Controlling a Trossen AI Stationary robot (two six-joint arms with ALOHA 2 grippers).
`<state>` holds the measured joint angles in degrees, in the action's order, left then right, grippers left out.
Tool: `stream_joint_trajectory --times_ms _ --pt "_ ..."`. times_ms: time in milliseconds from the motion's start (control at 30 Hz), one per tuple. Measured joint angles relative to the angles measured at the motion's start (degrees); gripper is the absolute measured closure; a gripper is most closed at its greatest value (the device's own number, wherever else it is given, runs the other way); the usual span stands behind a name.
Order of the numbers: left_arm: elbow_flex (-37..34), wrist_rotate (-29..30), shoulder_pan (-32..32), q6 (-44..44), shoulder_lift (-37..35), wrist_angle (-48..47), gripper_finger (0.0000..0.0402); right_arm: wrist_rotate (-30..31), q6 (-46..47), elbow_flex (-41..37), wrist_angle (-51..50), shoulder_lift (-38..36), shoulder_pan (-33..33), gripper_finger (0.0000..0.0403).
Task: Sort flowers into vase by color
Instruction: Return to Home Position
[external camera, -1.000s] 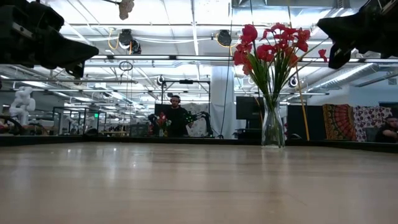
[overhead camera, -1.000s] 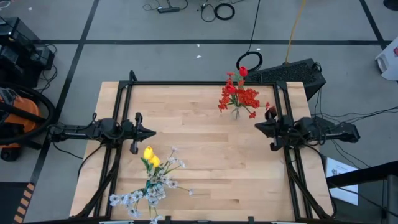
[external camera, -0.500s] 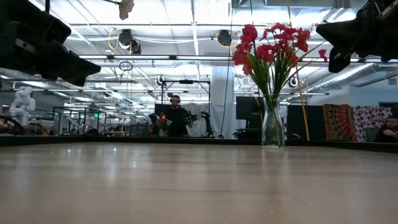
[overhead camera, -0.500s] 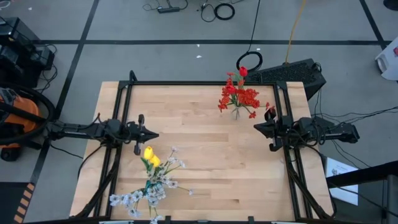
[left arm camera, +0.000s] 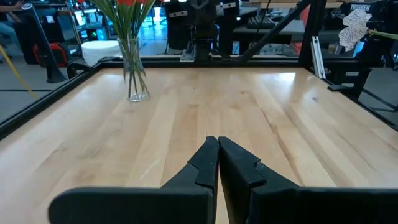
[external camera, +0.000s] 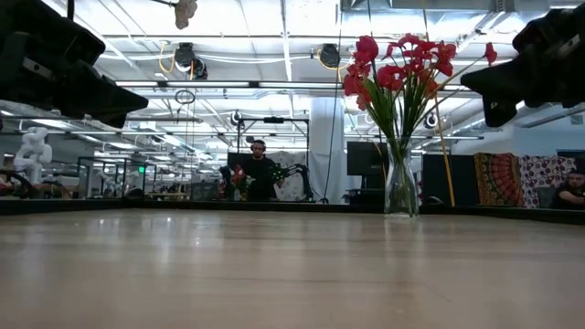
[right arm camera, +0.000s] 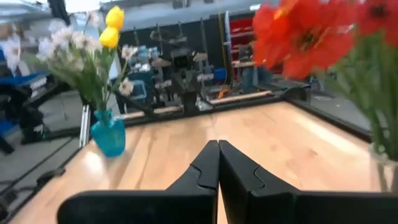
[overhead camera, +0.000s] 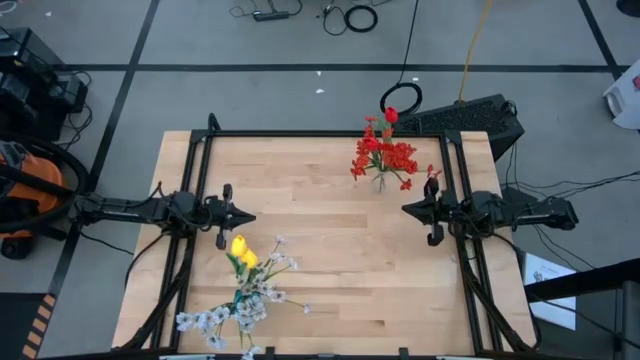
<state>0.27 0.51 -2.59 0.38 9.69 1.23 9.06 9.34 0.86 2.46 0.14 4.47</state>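
The red flowers (overhead camera: 381,157) stand in a clear glass vase (external camera: 400,187) at the table's far right, also seen as the clear vase (left arm camera: 135,76). Yellow tulip buds (overhead camera: 241,250) and white blossom sprays (overhead camera: 236,312) stand in a blue vase (right arm camera: 109,137) at the near left. My left gripper (overhead camera: 250,217) is shut, hovering above the table just far of the yellow buds. My right gripper (overhead camera: 405,209) is shut, hovering near and to the right of the red bunch, close to one red bud (overhead camera: 431,173). Neither holds anything.
A black metal frame (overhead camera: 320,133) runs along the table's far edge and both sides. Bare wood lies between the two vases in the table's middle (overhead camera: 330,250). A person (external camera: 259,174) stands in the room far beyond the table.
My left gripper has moved a little toward the table's right and come lower, then held still. My right gripper has moved slightly toward the table's left. In the low view the red bud beside the right gripper stands higher than before.
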Motion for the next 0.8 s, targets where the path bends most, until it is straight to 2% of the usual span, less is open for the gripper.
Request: stream_joint_trajectory --times_ms 200,800 --pt "0.0 0.0 0.0 -0.02 0.0 0.11 0.0383 -3.38 -0.99 0.0 -0.7 0.03 0.04 0.0403" --pt "-0.01 0.0 0.0 -0.02 0.0 0.1 0.0383 -3.36 -1.04 0.0 -0.66 0.35 0.02 0.0403"
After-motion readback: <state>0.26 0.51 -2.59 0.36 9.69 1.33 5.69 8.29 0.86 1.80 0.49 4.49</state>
